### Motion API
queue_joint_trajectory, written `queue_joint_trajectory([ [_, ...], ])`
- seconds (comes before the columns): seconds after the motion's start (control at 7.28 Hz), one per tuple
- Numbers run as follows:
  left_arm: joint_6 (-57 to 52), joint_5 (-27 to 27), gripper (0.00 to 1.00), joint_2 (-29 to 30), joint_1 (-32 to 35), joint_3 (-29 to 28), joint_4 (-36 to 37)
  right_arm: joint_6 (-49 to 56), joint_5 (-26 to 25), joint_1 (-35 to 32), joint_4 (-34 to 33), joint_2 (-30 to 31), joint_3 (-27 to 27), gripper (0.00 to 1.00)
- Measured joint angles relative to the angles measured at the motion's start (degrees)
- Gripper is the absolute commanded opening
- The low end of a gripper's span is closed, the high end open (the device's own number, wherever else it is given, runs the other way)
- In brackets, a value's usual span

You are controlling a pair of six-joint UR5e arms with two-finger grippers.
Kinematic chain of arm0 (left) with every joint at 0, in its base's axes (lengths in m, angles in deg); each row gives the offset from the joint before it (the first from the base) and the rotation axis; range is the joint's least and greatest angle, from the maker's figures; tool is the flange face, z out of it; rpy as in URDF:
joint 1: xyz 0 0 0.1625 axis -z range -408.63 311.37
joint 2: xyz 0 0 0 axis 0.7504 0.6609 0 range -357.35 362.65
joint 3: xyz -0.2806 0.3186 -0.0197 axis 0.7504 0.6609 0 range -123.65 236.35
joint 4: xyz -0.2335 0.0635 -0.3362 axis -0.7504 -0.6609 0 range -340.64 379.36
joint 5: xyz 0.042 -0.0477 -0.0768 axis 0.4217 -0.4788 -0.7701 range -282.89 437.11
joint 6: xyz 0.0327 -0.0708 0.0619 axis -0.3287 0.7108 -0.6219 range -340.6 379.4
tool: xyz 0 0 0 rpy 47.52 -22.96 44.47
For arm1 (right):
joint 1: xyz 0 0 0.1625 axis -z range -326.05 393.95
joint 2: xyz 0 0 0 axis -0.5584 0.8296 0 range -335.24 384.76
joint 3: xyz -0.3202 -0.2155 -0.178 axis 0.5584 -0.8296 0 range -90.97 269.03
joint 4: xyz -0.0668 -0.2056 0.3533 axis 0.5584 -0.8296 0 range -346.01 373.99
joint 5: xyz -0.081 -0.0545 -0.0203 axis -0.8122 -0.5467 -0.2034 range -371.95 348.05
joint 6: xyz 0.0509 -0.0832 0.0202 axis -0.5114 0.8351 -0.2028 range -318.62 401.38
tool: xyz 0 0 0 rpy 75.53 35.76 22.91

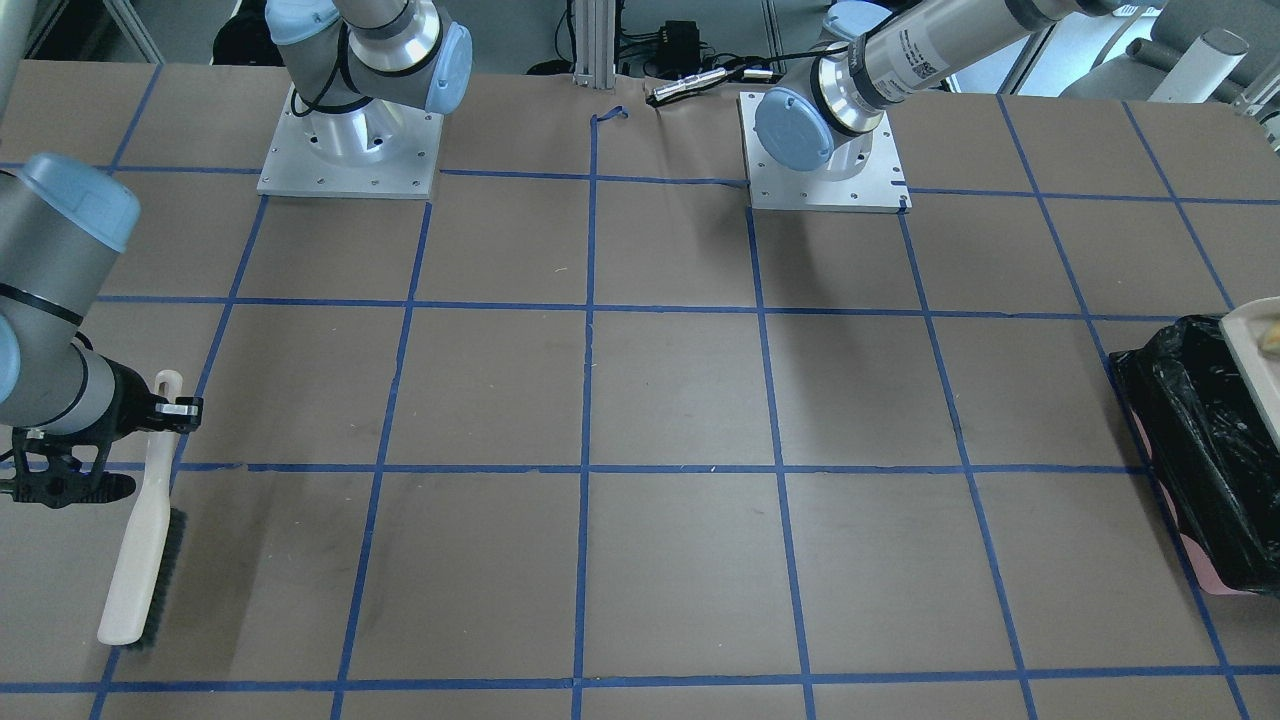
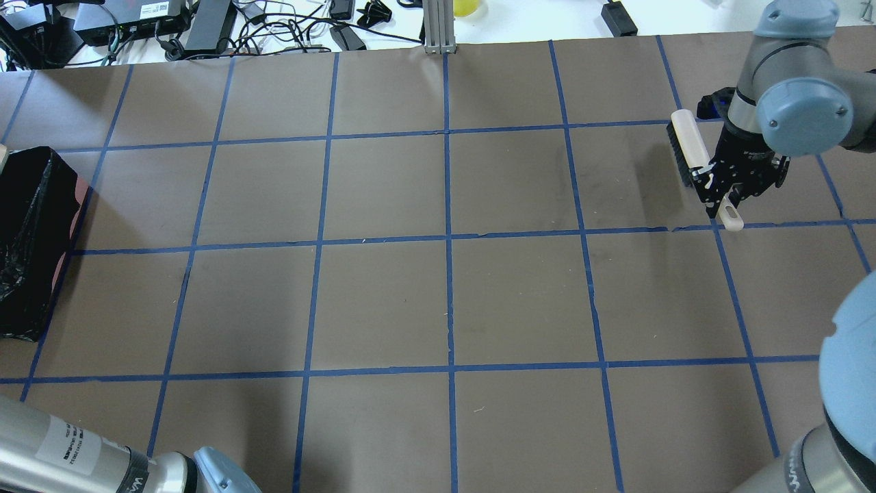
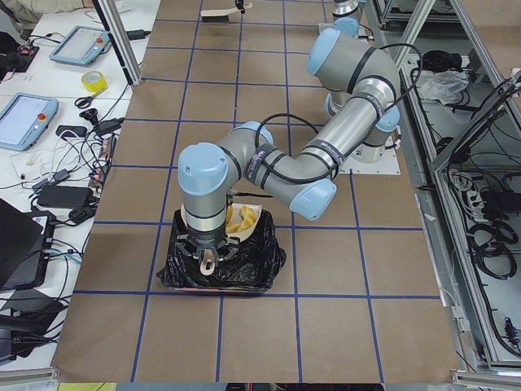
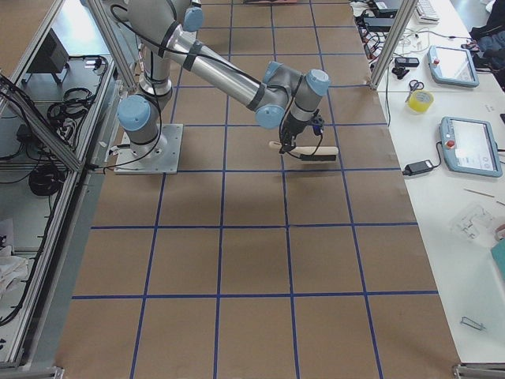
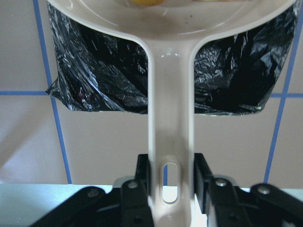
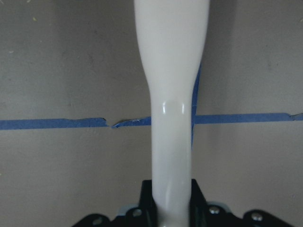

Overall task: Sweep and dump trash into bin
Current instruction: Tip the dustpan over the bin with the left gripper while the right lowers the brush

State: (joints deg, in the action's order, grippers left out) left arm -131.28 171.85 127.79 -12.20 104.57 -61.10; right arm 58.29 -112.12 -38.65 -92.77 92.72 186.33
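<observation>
Left gripper (image 5: 171, 176) was clamped shut on the pan (image 5: 170, 109) handle, jaws pinching it from both sides near the hang slot. Handle ran straight out from the gripper across the near rim of the bin (image 5: 99, 71). The pan's scoop end sat past that rim, over the black bag. Whether it touched the bag, couldn't tell.

Trash (image 3: 238, 218) was in the pan: yellowish lumps, count unclear from where I stood. None showed on the table (image 2: 445, 301). So sweeping looked done and dumping not yet.

Key relation: the bag opening was directly under and around the scoop. The pan's long axis pointed from the gripper toward the bin's far side. The pan looked roughly level, so my guess is the next move calls for tipping the scoop edge down, letting the pieces slide off into the bag and not over the far rim.

Left arm was right at the bin. Right gripper (image 2: 724, 190) was well apart at the other end of the table, closed on the brush (image 2: 686, 144) handle. The brush hung low by the table, bristles pointing down. It looked out of the dump step entirely.
</observation>
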Motion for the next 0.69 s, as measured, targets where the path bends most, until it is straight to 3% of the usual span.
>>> queue_joint_trajectory([
  [0.27,-6.43,0.57,0.0,0.94,0.21,-0.47,5.66,0.04,-0.22,0.45,-1.24,-0.45,0.84,0.0],
  [0.41,-8.63,0.82,0.0,1.16,0.31,-0.21,7.89,0.09,-0.18,0.47,-1.37,-0.54,0.92,0.37],
  [0.69,-11.02,2.26,0.0,1.27,1.16,0.81,11.63,0.07,0.37,0.46,-1.58,-0.66,0.96,0.65],
])
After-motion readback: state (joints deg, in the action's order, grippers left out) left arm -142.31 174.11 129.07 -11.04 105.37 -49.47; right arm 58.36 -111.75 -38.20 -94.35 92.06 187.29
